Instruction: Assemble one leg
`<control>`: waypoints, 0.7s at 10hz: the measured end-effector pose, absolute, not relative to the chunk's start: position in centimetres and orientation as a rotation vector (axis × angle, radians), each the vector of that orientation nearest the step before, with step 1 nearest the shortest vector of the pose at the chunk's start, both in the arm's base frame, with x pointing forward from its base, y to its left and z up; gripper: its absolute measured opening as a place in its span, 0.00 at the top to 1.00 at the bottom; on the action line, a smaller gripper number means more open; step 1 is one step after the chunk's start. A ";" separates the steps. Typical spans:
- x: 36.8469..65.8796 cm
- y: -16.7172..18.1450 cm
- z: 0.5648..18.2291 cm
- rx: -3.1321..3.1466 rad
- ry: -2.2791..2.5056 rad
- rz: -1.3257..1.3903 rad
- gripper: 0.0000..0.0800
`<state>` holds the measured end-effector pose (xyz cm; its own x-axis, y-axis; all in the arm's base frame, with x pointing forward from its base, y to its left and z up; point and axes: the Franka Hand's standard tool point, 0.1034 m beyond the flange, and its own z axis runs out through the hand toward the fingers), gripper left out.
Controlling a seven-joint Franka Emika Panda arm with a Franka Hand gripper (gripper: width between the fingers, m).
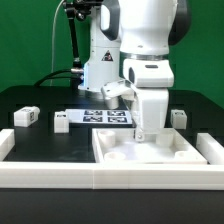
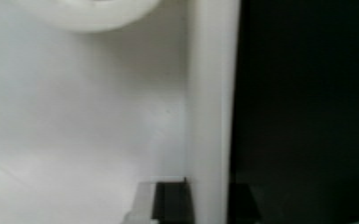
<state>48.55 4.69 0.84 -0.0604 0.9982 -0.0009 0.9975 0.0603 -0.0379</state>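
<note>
While the arm point(image 1: 150, 40) stands bent over the panel point(image 1: 190, 150), its gripper point(image 1: 147, 132) hangs straight down at the panel's back part, near the middle. The jaws are nearly shut, most likely clamped on something I cannot make out, since hand and panel are both white. One leg point(image 1: 178, 117) lies on the black table point(image 1: 35, 100) just behind the panel's far corner on the exterior view's right. A second leg point(image 1: 61, 122) and a third leg point(image 1: 27, 117) lie off the panel toward the exterior view's left, apart from each other. The marker board point(image 1: 108, 117) lies just behind the panel. Each leg's face bears a black-and-white square pattern, too small to read. The wrist view shows the panel's white floor and a straight raised edge, with dark table past it.
</note>
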 end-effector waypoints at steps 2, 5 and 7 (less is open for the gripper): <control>49.0 6.5 0.9 -2.185 -2.223 0.031 0.92; 49.0 7.6 1.0 -2.217 -2.191 0.039 0.92; 49.0 7.5 1.0 -2.218 -2.190 0.038 0.92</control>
